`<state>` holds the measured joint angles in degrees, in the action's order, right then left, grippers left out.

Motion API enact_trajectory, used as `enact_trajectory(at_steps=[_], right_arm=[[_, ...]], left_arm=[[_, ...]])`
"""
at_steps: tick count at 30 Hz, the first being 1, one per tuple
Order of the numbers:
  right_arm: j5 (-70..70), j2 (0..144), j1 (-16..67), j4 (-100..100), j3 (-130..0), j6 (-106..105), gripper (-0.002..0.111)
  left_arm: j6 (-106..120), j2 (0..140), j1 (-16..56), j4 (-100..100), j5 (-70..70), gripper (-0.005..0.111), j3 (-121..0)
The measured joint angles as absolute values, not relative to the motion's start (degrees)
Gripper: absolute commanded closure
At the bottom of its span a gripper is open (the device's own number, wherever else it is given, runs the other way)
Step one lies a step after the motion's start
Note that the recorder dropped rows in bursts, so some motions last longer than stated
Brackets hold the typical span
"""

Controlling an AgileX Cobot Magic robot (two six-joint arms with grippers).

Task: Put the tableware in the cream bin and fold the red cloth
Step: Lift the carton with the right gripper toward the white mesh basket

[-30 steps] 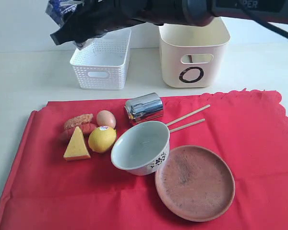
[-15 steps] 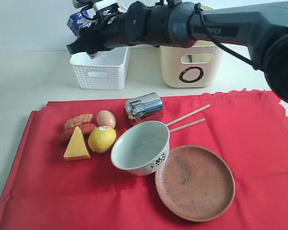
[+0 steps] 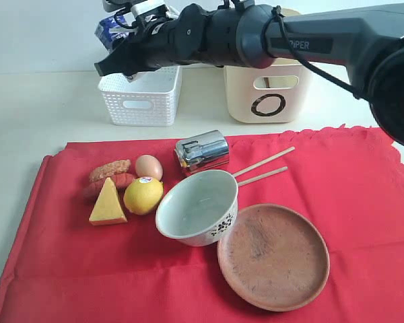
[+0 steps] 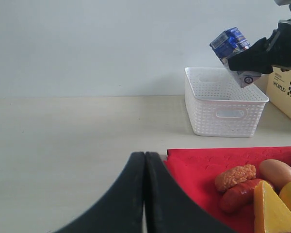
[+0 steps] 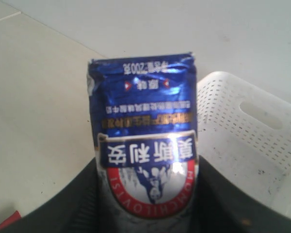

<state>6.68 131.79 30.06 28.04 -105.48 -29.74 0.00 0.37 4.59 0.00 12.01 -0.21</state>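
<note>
Right pincer (image 5: 148, 204) around milk carton (image 5: 143, 121) above white basket (image 3: 141, 101)

Backdrop: I see a plain pale grey-white wall (image 4: 87, 43) | Surface: matte cream table (image 3: 40, 121) runs up to meet it | Clutter: I spot a cardboard box (image 4: 288, 99) with checker print in the left wrist view | Light: soft, even, faint shadows

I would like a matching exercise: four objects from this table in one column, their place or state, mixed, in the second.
1. milk carton
2. steel cup
3. clay plate
4. lemon

A. on its side on the red cloth
B. between cheese wedge and bowl
C. held up near the white basket
D. flat and empty

Pairs: 1-C, 2-A, 3-D, 4-B
</note>
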Motion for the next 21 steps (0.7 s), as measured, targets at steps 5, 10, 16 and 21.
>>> enact_trajectory(at_steps=[5,10,16,21], right_arm=[[6.7,131.8,30.1,28.0,-105.5,-29.7,0.094],[6.7,131.8,30.1,28.0,-105.5,-29.7,0.082],[7.0,131.8,30.1,28.0,-105.5,-29.7,0.085],[9.2,131.8,30.1,28.1,-105.5,-28.7,0.107]], left_arm=[[0.0,0.4,4.6,0.0,12.0,0.107,-0.2],[0.0,0.4,4.6,0.0,12.0,0.107,-0.2],[0.0,0.4,4.6,0.0,12.0,0.107,-0.2],[0.0,0.4,4.6,0.0,12.0,0.107,-0.2]])
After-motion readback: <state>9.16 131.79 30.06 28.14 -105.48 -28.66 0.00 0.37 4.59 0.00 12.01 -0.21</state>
